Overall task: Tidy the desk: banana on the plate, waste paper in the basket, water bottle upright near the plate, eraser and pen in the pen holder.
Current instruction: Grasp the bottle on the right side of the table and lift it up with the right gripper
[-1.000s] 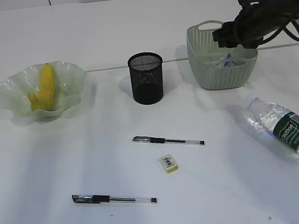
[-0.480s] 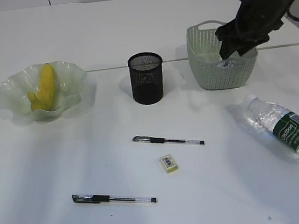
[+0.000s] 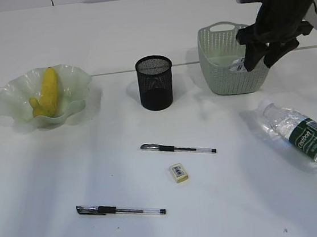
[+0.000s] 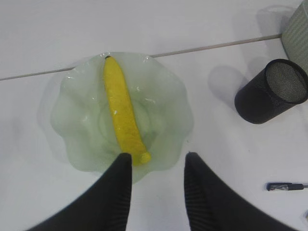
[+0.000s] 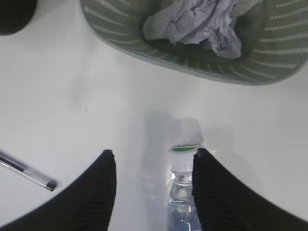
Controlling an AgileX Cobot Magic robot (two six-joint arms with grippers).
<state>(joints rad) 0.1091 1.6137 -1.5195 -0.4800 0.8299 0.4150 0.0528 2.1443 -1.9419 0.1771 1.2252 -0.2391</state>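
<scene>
The right gripper (image 5: 151, 168) hangs with its jaws well apart and nothing between them but air; directly below, between the two fingers, lies the water bottle (image 5: 183, 202), on its side with its white cap pointing forward, away from the wrist. Just ahead of the gripper sits the basket (image 5: 144, 45), with the waste paper (image 5: 202, 21) already crumpled inside it. Off to the left of the fingers a pen (image 5: 26, 174) lies on the desk (image 5: 72, 96).

The step in hand looks like the bottle. I judge it best to come straight down with the jaws straddling the body rather than the slim neck, closing across the width; the clear plastic is likely slick and soft, so a firm but not crushing hold suits. It then has to be tipped upright and carried well across to the plate (image 3: 12, 92).

The left gripper (image 4: 156, 161) hovers empty, partly open, over the near rim of the plate, where the banana (image 4: 122, 115) already lies
</scene>
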